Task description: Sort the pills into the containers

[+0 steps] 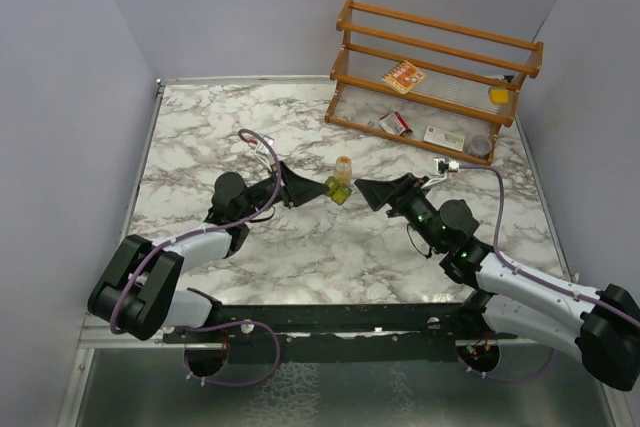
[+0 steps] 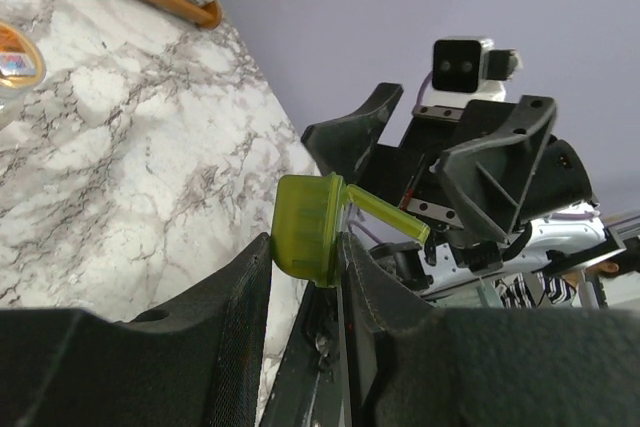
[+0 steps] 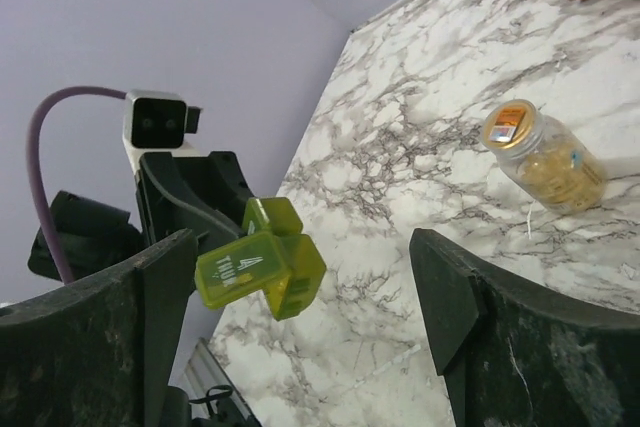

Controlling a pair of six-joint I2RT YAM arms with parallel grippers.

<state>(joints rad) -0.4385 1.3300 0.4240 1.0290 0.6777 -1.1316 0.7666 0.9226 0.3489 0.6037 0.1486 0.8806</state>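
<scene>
At table level, marble table (image 1: 200, 137): it carries the work zone at its middle. I see no loose pills on its surface.
Wooden rack (image 1: 440, 47): it stands at the far right corner and holds cartons and small items. I judge that it plays no part in the step in hand.
Left gripper (image 1: 322, 188): its fingers pinch the pill box by two opposite sides and present it toward the other arm.
Right gripper (image 1: 360, 187): its fingers are spread wide and hold nothing. The tips are just beside the pill box, facing the left gripper.
Clear bottle (image 3: 548, 159): it stands upright on the marble just beyond the pill box, apart from both grippers. Its orange top appears to be in place.
Pill box (image 3: 258, 267): it is olive-green and sits in the left gripper's pinch at table centre, apparently raised off the marble.
Lid flap (image 2: 388, 215): one flap of the pill box stands open and sticks out toward the right gripper.
Pills (image 3: 560, 175): they are yellow-orange, and all that I can see sit inside the clear bottle. The inside of the pill box is hidden from me in every view.
Done, as I judge: the container is picked up and one compartment is opened.
Left, as I judge: nearly everything. The bottle must be opened, the pills moved into the compartments, and the flaps shut. I rate the task as at an early stage.
</scene>
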